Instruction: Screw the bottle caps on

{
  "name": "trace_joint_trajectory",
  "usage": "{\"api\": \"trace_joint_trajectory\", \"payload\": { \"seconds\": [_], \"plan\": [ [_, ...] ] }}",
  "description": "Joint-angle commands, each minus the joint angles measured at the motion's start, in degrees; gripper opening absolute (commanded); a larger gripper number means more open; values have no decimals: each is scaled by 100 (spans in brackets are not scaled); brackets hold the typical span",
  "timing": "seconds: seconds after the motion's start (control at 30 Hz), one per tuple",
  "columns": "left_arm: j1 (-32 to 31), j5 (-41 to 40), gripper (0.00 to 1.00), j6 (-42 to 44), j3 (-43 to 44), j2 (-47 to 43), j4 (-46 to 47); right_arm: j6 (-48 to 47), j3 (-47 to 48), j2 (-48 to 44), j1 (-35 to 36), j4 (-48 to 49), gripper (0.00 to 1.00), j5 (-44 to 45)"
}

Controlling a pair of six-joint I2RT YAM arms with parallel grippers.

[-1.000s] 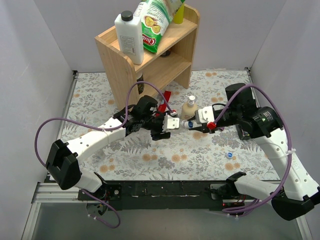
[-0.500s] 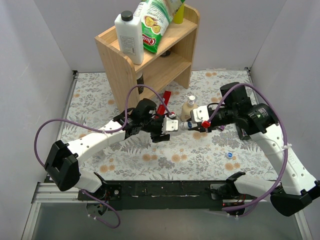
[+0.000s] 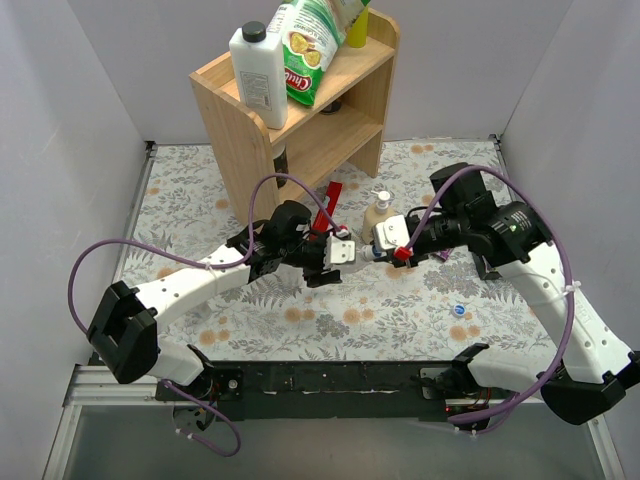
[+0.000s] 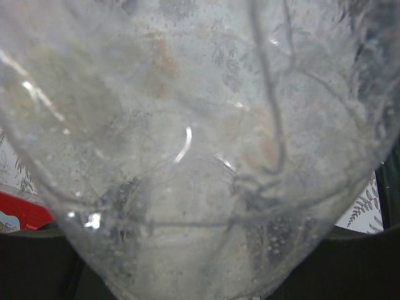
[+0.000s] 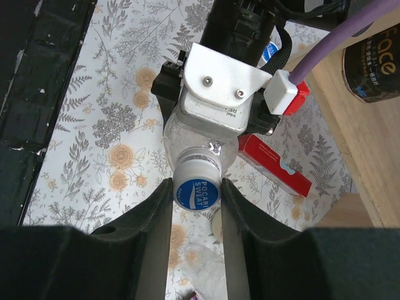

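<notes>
Left gripper (image 3: 345,250) is clamped on the clear bottle (image 5: 201,145), held sideways over the floral mat (image 3: 300,320). Right gripper (image 5: 195,185) pinches its blue cap (image 5: 195,192). My read: thin, light, crushable plastic. Grip the cap's rim gently.

White arms (image 3: 190,284), black joints (image 3: 125,340), purple cables (image 3: 72,285), black fingers (image 5: 149,232)

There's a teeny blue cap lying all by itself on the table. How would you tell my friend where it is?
Find the wooden shelf at the back, then come forward across the flowery table cover to its near right side. The loose cap lies there alone: tiny, round, blue with a whitish middle, while the other cap sits on a held-up bottle.
</notes>
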Motion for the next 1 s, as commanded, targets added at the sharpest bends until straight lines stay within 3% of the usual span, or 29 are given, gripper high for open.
{"api": "trace_joint_trajectory", "payload": {
  "seconds": [0.0, 0.3, 0.63, 0.97],
  "plan": [
    [-36, 498, 0, -77, -22, -422, 617, 8, 149, 119, 197, -306, 6, 511],
    [-36, 463, 0, -560, -84, -475, 1047, 193, 176, 181, 408, -298, 3, 810],
    [-36, 498, 0, -472, -154, -536, 1188, 403, 105, 224, 488, -262, 2, 890],
    [-36, 393, 0, -621, -559, -774, 2225, 1001, -175, 313, 479, -26, 4, 792]
  ]
}}
